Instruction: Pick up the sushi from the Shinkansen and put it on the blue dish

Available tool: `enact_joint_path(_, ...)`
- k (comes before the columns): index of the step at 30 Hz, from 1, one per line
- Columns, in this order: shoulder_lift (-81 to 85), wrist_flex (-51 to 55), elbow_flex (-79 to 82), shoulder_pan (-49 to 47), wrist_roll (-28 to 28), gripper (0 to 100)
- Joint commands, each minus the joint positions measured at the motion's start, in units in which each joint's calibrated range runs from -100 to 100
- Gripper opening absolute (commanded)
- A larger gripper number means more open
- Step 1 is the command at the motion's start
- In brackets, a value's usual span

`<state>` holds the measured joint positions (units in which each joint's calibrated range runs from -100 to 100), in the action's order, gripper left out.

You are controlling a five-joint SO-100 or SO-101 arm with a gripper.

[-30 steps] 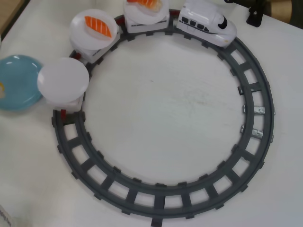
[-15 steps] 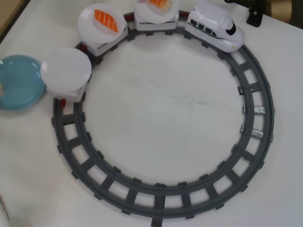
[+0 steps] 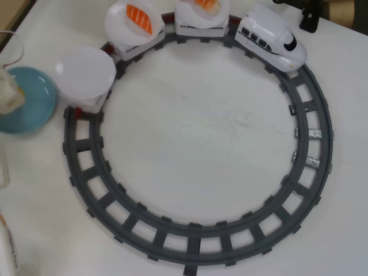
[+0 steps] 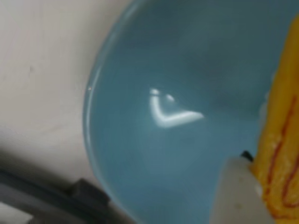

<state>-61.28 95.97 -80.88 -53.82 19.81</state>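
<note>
Sushi point(image 4: 280, 154) over blue dish point(image 4: 154, 163), fingers point(image 4: 236, 196) alongside

Yellow-orange egg sushi point(image 4: 280, 154) with darker orange lines, standing on edge at the right of the wrist view, over the light-blue dish point(image 4: 154, 154). White train point(image 3: 271, 39) with black windows on the grey ring track, upper right in the overhead view. Blue dish at the left edge there, beside the last white plate.

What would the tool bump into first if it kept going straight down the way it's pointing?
Most likely the blue dish. In the wrist view it fills the space right ahead of the tool, which grips the sushi. The sushi would probably touch the dish first, though depth is hard to judge.
</note>
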Motion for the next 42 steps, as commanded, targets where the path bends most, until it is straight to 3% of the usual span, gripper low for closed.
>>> enact_joint_path(1, 0.6, -0.2, -2.7, 1.2, -0.3, 3)
enact_joint_path(14, 0.8, 2.3, -1.5, 0.4, 0.1, 32)
enact_joint_path(28, 10.8, 3.3, 0.1, 0.4, -1.7, 33)
enact_joint_path(34, 23.6, 3.3, 15.5, 0.4, -2.3, 33)
enact_joint_path(42, 43.6, 3.3, 38.8, 0.6, -7.7, 33)
